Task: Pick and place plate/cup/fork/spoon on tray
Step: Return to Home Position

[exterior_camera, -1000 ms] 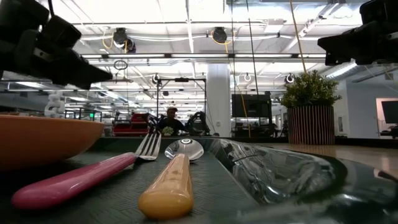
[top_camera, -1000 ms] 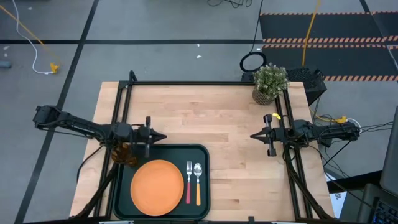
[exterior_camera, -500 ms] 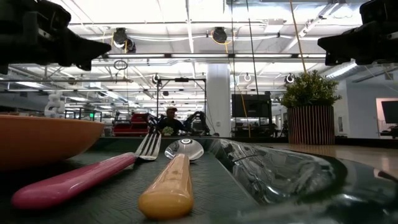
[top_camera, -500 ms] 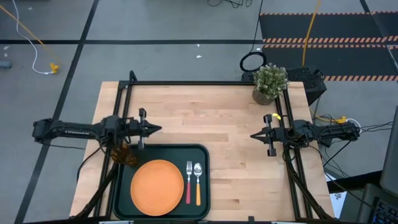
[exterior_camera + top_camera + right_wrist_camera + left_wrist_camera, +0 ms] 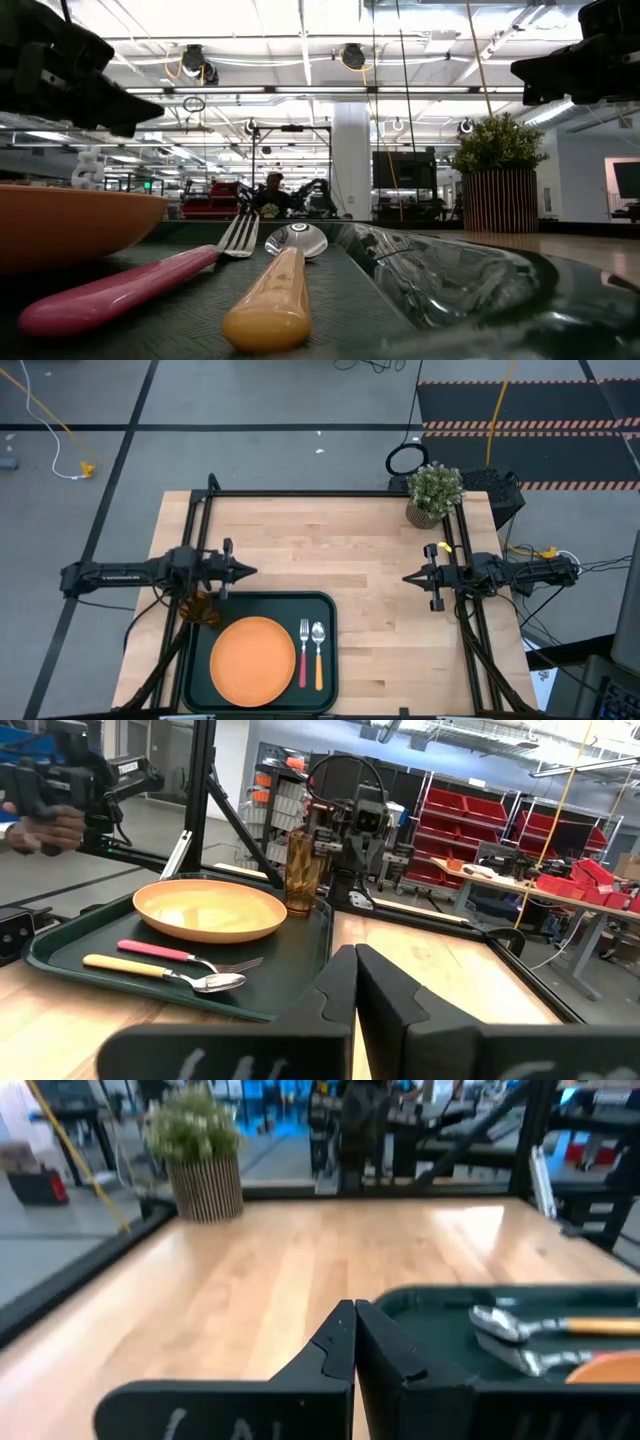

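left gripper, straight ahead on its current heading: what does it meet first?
Probably nothing on the table. The left gripper points across bare table just behind the tray, toward the right gripper facing it. That gripper looks first in line, though height is unclear.

The high view looks straight down on the whole worktop (image 5: 350, 550) and both arms. The low view sits at tray (image 5: 430, 290) level, very near the fork (image 5: 120, 290) and spoon (image 5: 275, 295), facing level into the room behind. The left wrist view looks across the worktop toward the plant (image 5: 195, 1150). The right wrist view faces the opposite way, toward the tray (image 5: 290, 975) and the left arm. All four views share the tray's cutlery.
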